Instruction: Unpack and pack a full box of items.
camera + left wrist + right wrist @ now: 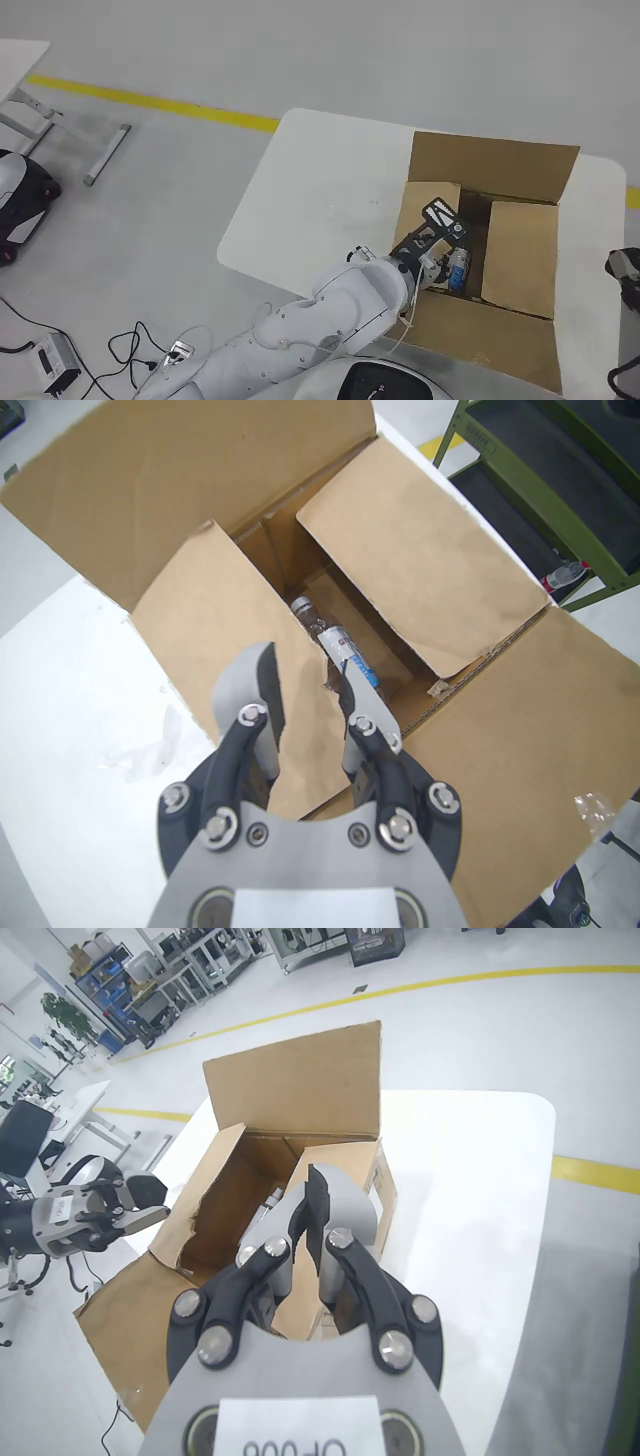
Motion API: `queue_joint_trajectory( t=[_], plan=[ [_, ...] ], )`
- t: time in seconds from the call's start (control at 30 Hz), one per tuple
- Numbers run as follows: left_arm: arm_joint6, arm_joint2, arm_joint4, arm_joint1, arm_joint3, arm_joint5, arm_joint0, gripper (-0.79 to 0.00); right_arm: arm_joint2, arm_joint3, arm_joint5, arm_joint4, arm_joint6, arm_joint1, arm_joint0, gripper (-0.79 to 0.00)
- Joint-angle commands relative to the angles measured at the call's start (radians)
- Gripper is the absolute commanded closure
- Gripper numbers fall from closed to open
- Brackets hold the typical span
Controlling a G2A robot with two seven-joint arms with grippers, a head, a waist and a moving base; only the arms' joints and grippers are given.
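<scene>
1. Tabletop [320, 190]: white with rounded corners. It carries the box on its right part.
2. Box [500, 160]: brown cardboard. The far flap stands up, the near flap is folded out toward the robot, and both inner flaps lean over the opening, leaving a narrow slot between them.
3. Left inner flap [215, 625]: its edge is torn and ragged right beside the slot. I judge this the main hazard, because a finger coming down could catch the tear, rip it further or press the flap onto the contents. The right inner flap [415, 565] narrows the slot from the other side, so a tilted lift could wedge an item against it.
4. Left claw [307, 657]: fingers apart and holding nothing, it hangs over the torn flap edge above the slot. One finger hides part of the item below, so a misjudged grasp is possible.
5. Right claw [322, 1178]: fingers together and empty, it is on the near right side of the box.
6. Bottle [330, 640]: clear plastic with a grey cap and a white label marked in red and blue. It lies on the box floor in the slot with its cap toward the far side. Round and smooth, it may roll or slip if pinched off-centre.
</scene>
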State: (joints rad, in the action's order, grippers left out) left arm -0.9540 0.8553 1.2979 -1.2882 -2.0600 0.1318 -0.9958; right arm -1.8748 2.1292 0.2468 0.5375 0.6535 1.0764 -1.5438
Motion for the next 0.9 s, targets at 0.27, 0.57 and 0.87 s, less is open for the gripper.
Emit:
queue_joint_trajectory(
  t=[0.27,0.57,0.87],
  plan=[
    [-0.001,0.005,0.003,0.001,-0.010,-0.004,-0.004,-0.785,-0.001,0.010,0.017,-0.026,-0.044,-0.002,-0.015,0.000],
    [-0.001,0.005,0.003,0.001,-0.010,-0.004,-0.004,-0.785,-0.004,0.011,0.054,-0.038,-0.184,0.004,-0.046,0.000],
    [0.151,0.046,0.067,0.015,-0.058,-0.117,-0.079,-0.785,0.016,0.010,0.061,-0.025,-0.164,0.001,-0.046,0.000]
  ],
)
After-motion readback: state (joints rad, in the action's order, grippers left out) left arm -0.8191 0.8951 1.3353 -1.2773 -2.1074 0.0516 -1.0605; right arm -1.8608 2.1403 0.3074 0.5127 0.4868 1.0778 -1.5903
